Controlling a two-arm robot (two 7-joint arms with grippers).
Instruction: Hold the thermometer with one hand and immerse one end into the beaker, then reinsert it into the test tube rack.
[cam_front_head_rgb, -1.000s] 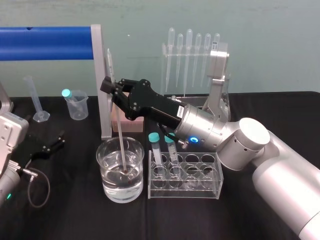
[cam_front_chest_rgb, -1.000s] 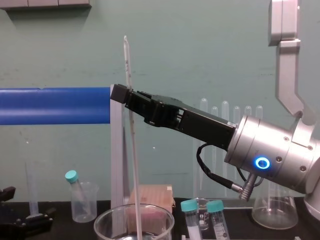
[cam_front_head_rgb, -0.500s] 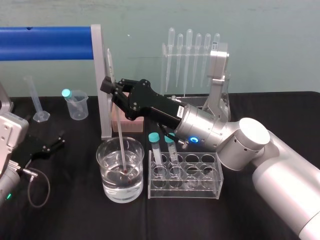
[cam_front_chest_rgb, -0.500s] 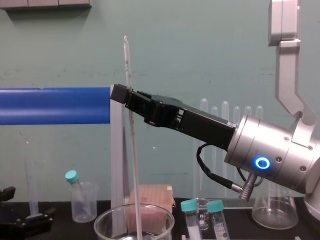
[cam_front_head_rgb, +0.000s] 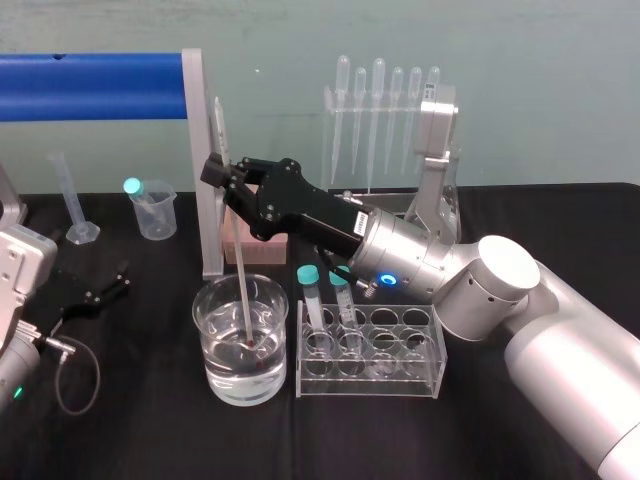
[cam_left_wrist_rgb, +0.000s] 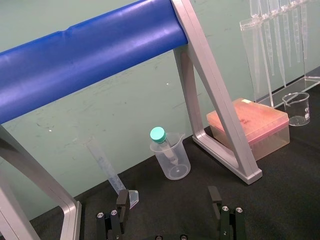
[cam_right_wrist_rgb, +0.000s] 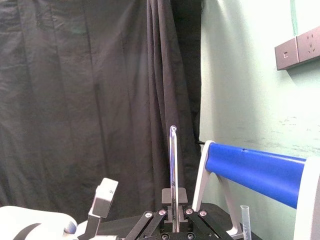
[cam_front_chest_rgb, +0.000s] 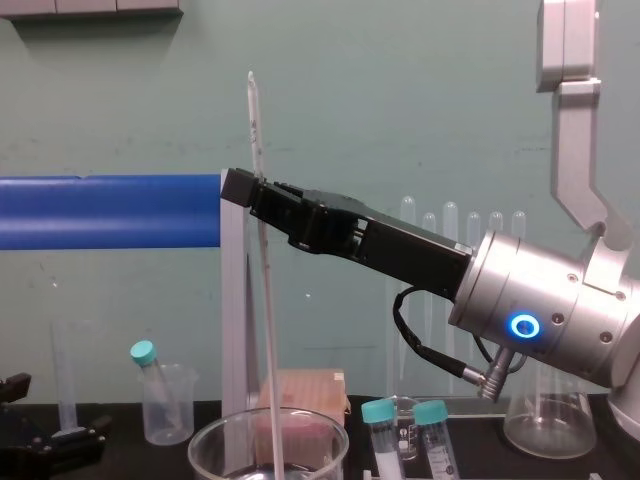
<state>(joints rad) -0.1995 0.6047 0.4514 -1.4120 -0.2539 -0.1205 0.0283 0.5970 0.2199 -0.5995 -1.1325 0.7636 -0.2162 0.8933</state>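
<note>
In the head view, my right gripper (cam_front_head_rgb: 216, 172) reaches in from the right to the centre left of the frame. Its fingers are clamped on the thermometer (cam_front_head_rgb: 240, 275), which stands nearly upright. The rod's lower end sits in the water of the beaker (cam_front_head_rgb: 212, 352), well above the bottom. The test tube rack (cam_front_head_rgb: 370, 352) stands just right of the beaker with two teal-capped tubes in it. My left gripper (cam_front_head_rgb: 98, 292) lies at the left edge on the black cloth, well apart from the glassware.

In the left wrist view, my left gripper (cam_left_wrist_rgb: 168, 196) is at the bottom of the frame with its fingers spread wide and nothing between them. Beyond it stand a small plastic cup (cam_left_wrist_rgb: 172, 161) and the blue bar (cam_left_wrist_rgb: 90, 55).

In the right wrist view, the thermometer (cam_right_wrist_rgb: 173, 175) rises straight up from my right gripper (cam_right_wrist_rgb: 173, 220) at the bottom centre, pinched between the fingers.

In the chest view, my right gripper (cam_front_chest_rgb: 246, 189) grips the thermometer (cam_front_chest_rgb: 257, 160) at centre left. The rod runs down into the beaker (cam_front_chest_rgb: 205, 442) at the bottom edge.
</note>
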